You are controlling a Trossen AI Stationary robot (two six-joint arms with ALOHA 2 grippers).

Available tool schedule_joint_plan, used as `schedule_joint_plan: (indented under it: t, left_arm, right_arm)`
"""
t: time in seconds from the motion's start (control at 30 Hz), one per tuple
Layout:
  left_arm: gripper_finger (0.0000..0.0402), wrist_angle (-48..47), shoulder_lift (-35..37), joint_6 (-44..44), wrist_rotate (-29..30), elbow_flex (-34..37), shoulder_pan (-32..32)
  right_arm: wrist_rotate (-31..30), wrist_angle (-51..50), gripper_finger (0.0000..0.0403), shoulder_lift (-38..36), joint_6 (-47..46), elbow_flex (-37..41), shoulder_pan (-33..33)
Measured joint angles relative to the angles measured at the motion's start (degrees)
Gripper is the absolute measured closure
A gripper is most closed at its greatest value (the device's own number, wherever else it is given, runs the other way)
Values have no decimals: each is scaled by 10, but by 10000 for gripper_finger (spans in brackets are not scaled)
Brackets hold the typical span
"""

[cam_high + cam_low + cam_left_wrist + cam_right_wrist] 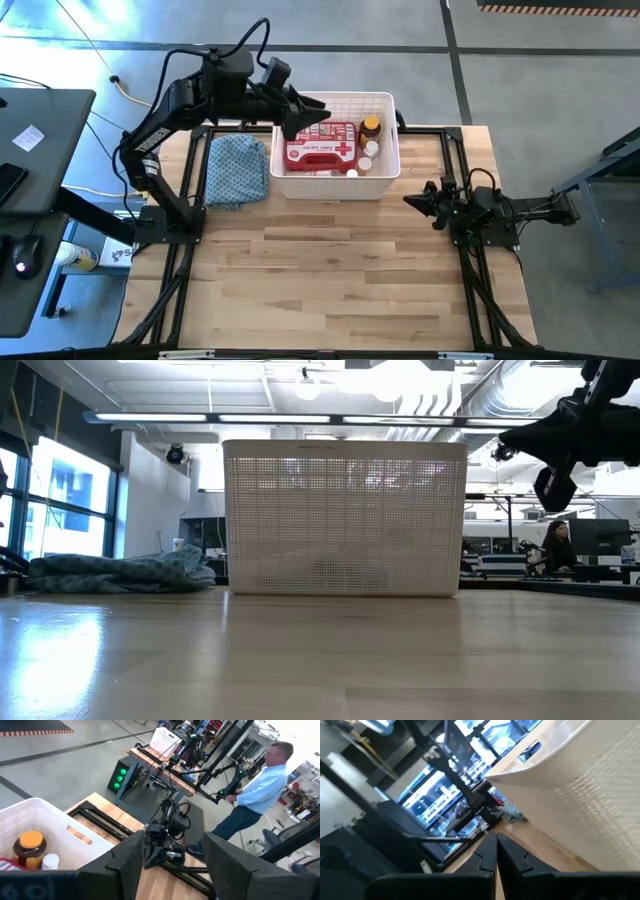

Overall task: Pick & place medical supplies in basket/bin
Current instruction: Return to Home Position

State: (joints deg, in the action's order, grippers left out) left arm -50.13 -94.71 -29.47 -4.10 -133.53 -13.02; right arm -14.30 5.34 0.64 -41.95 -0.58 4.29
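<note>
The white slotted basket point(335, 100) stands at the table's far middle. Inside lie the red first-aid case point(320, 150), the amber yellow-capped bottle point(370, 127) and small white pill bottles point(367, 150). My left gripper point(310, 112) hovers open over the basket's far left part and holds nothing. The left wrist view shows its fingers point(125, 865) wide apart, with the amber bottle point(30, 849) and a white bottle point(50, 861) below. My right gripper point(420, 200) waits shut just right of the basket, its tips meeting point(496, 855) beside the basket wall point(590, 795). No tubes show.
The blue patterned cloth point(237, 170) lies crumpled against the basket's left side. Bare wooden table point(330, 280) spreads toward the near edge. The black frame rails point(470, 290) run along both sides. A person point(260, 795) stands in the room beyond the right arm.
</note>
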Motion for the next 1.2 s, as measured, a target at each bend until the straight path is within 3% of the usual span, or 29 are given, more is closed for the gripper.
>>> schedule_joint_plan:
  t: [0.17,0.43,0.6,0.7,0.8,0.87,0.97,1.1,1.2]
  left_arm:
    - [170,-20,1,24,3,0,0]
    - [184,-33,1,100,9,0,0]
    - [250,-101,12,141,47,1,1]
    - [307,-151,37,174,93,1,16]
    - [369,-189,79,202,93,22,24]
    - [381,-191,117,206,88,59,27]
    - [364,-166,191,204,100,148,42]
    - [338,-70,315,185,119,321,50]
    - [359,38,418,172,114,467,48]
  right_arm:
    - [40,-5,403,1,36,0,0]
    - [53,-16,403,1,225,0,0]
    - [52,-16,403,1,226,0,0]
    - [53,-16,402,1,226,1,0]
    - [53,-17,402,1,226,1,0]
    - [53,-17,402,1,226,1,0]
    - [53,-17,402,1,226,1,0]
    - [53,-17,402,1,226,1,0]
    - [53,-17,402,1,226,1,0]
